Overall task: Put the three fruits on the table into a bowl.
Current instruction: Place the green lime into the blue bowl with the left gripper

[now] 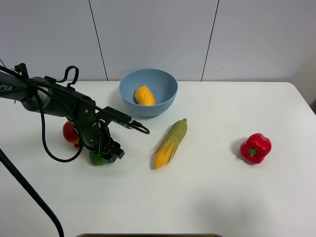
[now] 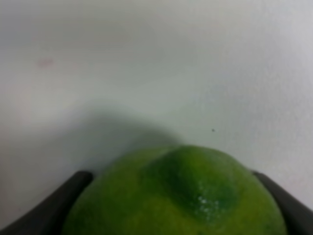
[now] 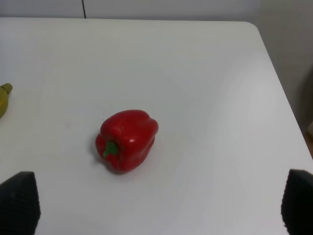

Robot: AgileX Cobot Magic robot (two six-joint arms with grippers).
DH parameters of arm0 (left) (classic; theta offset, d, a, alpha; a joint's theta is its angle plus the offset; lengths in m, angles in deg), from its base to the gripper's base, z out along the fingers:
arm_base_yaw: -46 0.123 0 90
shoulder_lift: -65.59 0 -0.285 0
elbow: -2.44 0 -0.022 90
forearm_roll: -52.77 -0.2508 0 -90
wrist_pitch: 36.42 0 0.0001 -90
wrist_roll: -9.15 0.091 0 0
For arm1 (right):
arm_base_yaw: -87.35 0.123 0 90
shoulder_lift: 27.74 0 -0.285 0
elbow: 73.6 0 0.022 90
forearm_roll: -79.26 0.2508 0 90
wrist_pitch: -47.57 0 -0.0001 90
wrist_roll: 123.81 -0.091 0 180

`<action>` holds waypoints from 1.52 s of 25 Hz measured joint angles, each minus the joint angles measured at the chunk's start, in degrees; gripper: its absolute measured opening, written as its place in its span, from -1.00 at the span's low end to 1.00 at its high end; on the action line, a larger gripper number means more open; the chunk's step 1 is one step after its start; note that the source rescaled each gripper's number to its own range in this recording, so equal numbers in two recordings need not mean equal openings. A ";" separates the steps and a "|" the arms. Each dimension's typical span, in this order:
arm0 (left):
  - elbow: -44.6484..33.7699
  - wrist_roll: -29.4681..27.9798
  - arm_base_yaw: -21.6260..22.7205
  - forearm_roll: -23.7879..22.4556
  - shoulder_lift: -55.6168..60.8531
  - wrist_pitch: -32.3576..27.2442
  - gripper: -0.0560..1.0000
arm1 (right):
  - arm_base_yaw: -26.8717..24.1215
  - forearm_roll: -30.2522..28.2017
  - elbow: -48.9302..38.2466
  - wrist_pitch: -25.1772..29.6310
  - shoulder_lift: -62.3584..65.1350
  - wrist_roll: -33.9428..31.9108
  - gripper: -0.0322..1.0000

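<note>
Exterior high: my left gripper (image 1: pixel 104 149) is clamped on the glossy green lime-like fruit (image 1: pixel 97 159), which sits on the white table (image 1: pixel 207 197) front-left of the round light-blue bowl (image 1: pixel 165 104). The yellow-orange oval mango (image 1: pixel 144 95) lies inside the bowl. The round red pomegranate (image 1: pixel 69 133) is also front-left of the bowl. Letters "PER" show on my left arm (image 1: pixel 49 98), the rest cut off.
Left wrist: dark fingers (image 2: pixel 46 210) touch both sides of the green fruit.
Right wrist: my right gripper (image 3: pixel 159 208) is spread wide and holds nothing. The lobed red bell pepper (image 3: pixel 127 141) is in view.

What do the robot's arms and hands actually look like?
The left arm is a dark grey-black tube with white lettering and black cables looping off it. The left hand is black and blocky. The right hand shows only two black, dimple-textured fingertips.
</note>
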 joint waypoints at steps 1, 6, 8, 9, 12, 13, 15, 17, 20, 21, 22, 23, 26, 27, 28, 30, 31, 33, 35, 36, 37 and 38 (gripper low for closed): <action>0.00 0.00 0.00 0.00 0.00 0.00 -0.84 | 0.00 0.00 0.00 0.00 0.00 0.00 1.00; 0.00 0.00 0.00 0.00 0.00 0.00 -0.84 | 0.00 0.00 0.00 0.00 0.00 0.00 1.00; 0.00 0.00 0.00 0.00 0.00 0.00 -0.84 | 0.00 0.00 0.00 0.00 0.00 0.00 1.00; 0.00 0.00 0.00 0.00 0.00 0.00 -0.84 | 0.00 0.00 0.00 0.00 0.00 0.00 1.00; 0.00 0.00 0.00 0.00 0.00 0.00 -0.84 | 0.00 0.00 0.00 0.00 0.00 0.00 1.00; 0.00 0.00 0.00 0.00 0.00 0.00 -0.84 | 0.00 0.00 0.00 0.00 0.00 0.00 1.00; 0.00 0.00 0.00 0.00 0.00 -0.05 -0.84 | 0.00 0.00 0.00 0.00 0.00 0.00 1.00; 0.00 0.00 0.00 0.00 0.07 -0.18 -0.84 | 0.00 0.00 0.00 0.00 0.00 0.00 1.00; 0.00 0.00 0.00 -0.05 1.45 -1.54 -0.84 | 0.00 0.00 0.00 0.00 0.00 0.00 1.00; 0.00 0.00 0.00 -0.05 2.52 -2.02 -0.84 | 0.00 0.00 0.00 0.00 0.00 0.00 1.00; 0.00 0.00 0.00 -0.05 3.54 -2.50 -0.84 | 0.00 0.00 0.00 0.00 0.00 0.00 1.00; 0.06 0.00 0.00 -0.05 4.89 -3.09 -0.84 | 0.00 0.00 0.00 0.00 0.00 0.00 1.00; 0.94 0.00 0.00 0.16 8.84 -5.10 -0.84 | 0.00 0.00 0.00 0.00 0.00 0.00 1.00; 1.49 0.00 0.00 0.43 10.26 -5.63 -0.84 | 0.00 0.00 0.00 0.00 0.00 0.00 1.00; 1.95 0.00 0.00 0.54 11.68 -6.03 -0.84 | 0.00 0.00 0.00 0.00 0.00 0.00 1.00; 3.08 0.00 -0.30 0.99 13.87 -6.72 -0.84 | 0.00 0.00 0.00 0.00 0.00 0.00 1.00; 3.93 0.14 -0.59 0.99 15.26 -6.91 -0.84 | 0.00 0.00 0.00 0.00 0.00 0.00 1.00; 5.48 0.35 -1.15 0.99 16.99 -6.99 -0.84 | 0.00 0.00 0.00 0.00 0.00 0.00 1.00; 7.45 0.80 -1.43 0.99 17.88 -6.99 -0.84 | 0.00 0.00 0.00 0.00 0.00 0.00 1.00; 8.69 1.34 -1.43 0.99 17.91 -6.92 -0.84 | 0.00 0.00 0.00 0.00 0.00 0.00 1.00; 9.93 1.99 -1.43 0.67 17.91 -6.92 -0.84 | 0.00 0.00 0.00 0.00 0.00 0.00 1.00; 11.06 2.48 -1.43 0.54 17.91 -6.82 -0.84 | 0.00 0.00 0.00 0.00 0.00 0.00 1.00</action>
